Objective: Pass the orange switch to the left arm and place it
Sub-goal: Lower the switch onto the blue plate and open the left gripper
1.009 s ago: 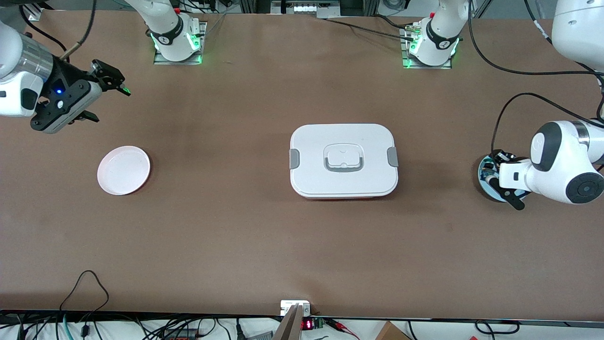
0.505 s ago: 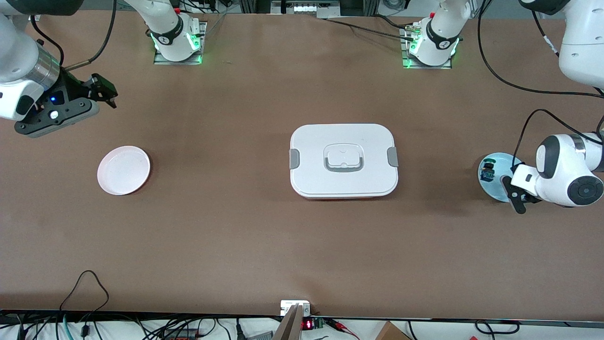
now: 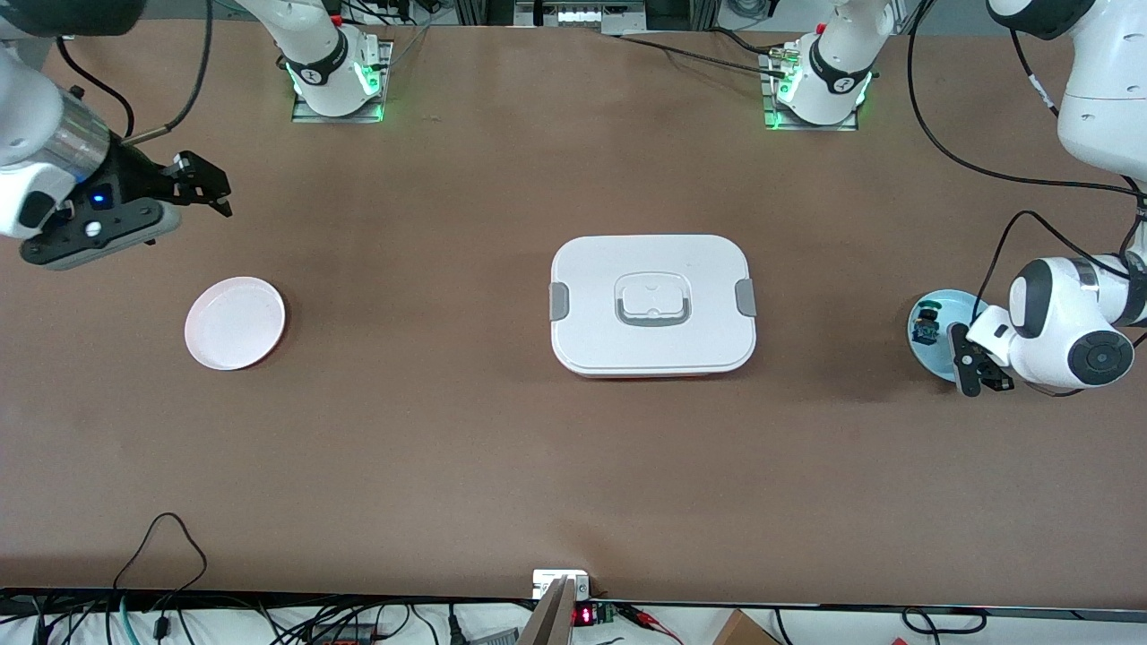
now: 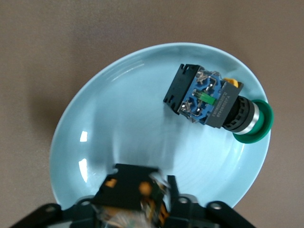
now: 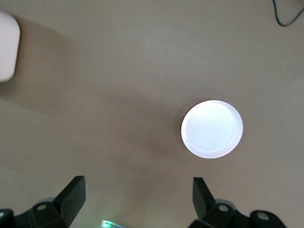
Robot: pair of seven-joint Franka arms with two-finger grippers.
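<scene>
While left hand (image 4: 137, 202) releases orange switch (image 4: 142, 194) onto glossy round plate (image 4: 142, 95), right hand (image 5: 137, 194) gapes empty.

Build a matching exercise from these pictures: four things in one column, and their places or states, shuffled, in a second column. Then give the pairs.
Things
1. orange switch
2. green-capped switch
3. white box
4. pink plate

Places or states
A. lying on the light blue plate
B. at the middle of the table, lid on
C. being released by the left tool onto the light blue plate
D. bare, toward the right arm's end of the table, with the open right tool held up above the table

Pairs: 1-C, 2-A, 3-B, 4-D
</scene>
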